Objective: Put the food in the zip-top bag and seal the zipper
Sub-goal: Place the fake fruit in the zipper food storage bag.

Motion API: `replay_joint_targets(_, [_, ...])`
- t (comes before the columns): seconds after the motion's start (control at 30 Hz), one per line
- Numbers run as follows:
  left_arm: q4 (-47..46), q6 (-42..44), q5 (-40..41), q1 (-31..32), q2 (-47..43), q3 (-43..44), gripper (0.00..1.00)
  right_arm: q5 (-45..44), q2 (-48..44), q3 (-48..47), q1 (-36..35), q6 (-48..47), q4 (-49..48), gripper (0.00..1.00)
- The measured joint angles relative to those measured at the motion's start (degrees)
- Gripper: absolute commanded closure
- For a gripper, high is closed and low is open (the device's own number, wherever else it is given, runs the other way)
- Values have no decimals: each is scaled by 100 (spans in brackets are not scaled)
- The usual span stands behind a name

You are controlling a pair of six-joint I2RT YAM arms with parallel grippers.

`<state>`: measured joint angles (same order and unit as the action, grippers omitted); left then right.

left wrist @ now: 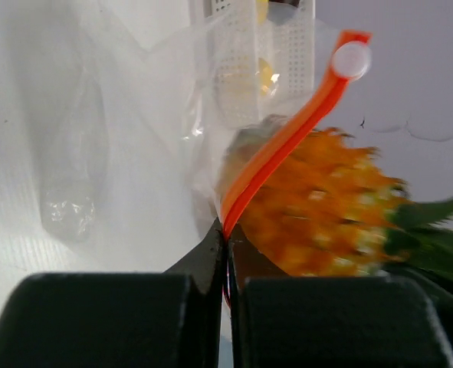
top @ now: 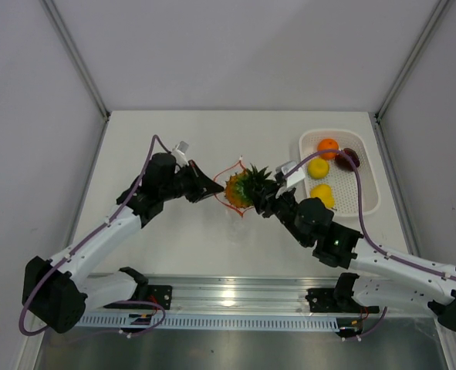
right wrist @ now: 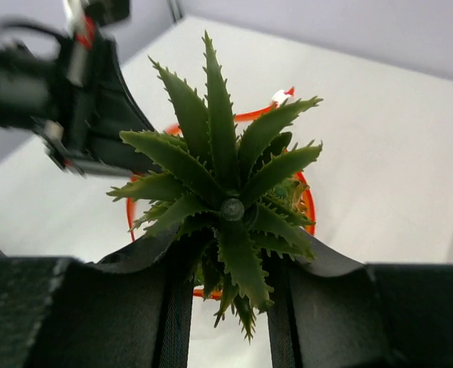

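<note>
My left gripper (top: 210, 187) is shut on the red-orange zipper strip (left wrist: 276, 149) of the clear zip-top bag (top: 231, 193), holding its mouth open above the table. My right gripper (top: 265, 194) is shut on the green leaves (right wrist: 226, 192) of the small pineapple (top: 239, 188). The pineapple's orange body (left wrist: 318, 207) sits at the bag's open mouth, ringed by the zipper (right wrist: 309, 203). An orange (top: 328, 147), a dark red-purple fruit (top: 348, 158), a yellow-green round fruit (top: 317, 168) and a yellow pear (top: 323, 195) lie in the basket.
The white perforated basket (top: 370, 189) stands at the back right of the table, just right of my right arm. It shows blurred through the bag in the left wrist view (left wrist: 283, 57). Grey walls enclose the table on three sides.
</note>
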<state>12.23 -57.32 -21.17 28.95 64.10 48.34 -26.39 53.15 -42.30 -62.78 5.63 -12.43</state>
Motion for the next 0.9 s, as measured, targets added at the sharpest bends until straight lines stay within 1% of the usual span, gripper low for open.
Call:
replay_joint_targets(0.23, [35, 98, 90, 142, -153, 302, 99, -160, 350, -103, -155, -181, 804, 100])
replay_joint_targets(0.5, [-35, 98, -63, 203, -48, 334, 99, 129, 857, -531, -173, -111, 901, 99])
replay_joint_targets(0.57, [-52, 98, -111, 205, -24, 334, 99, 216, 968, -636, -166, -24, 896, 92])
replay_joint_targets(0.67, [-118, 92, -170, 205, -24, 334, 100, 402, 1019, -713, 17, 293, 916, 89])
replay_joint_targets(0.7, [-157, 85, -181, 205, -24, 334, 99, 492, 1023, -737, 125, 409, 922, 83])
replay_joint_targets(0.73, [-197, 85, -195, 205, -24, 334, 100, 568, 1027, -761, 238, 544, 938, 80])
replay_joint_targets(0.8, [-345, 61, -227, 205, -24, 323, 99, 660, 1027, -789, 398, 789, 981, 78])
replay_joint_targets(0.83, [-448, 28, -299, 205, -24, 299, 99, 717, 1027, -796, 483, 914, 1010, 68])
replay_joint_targets(0.87, [-481, 4, -328, 205, -24, 289, 99, 763, 1027, -796, 544, 1034, 1040, 68])
replay_joint_targets(0.9, [-605, -39, -389, 205, -24, 234, 99, 817, 1016, -796, 629, 1182, 1086, 54])
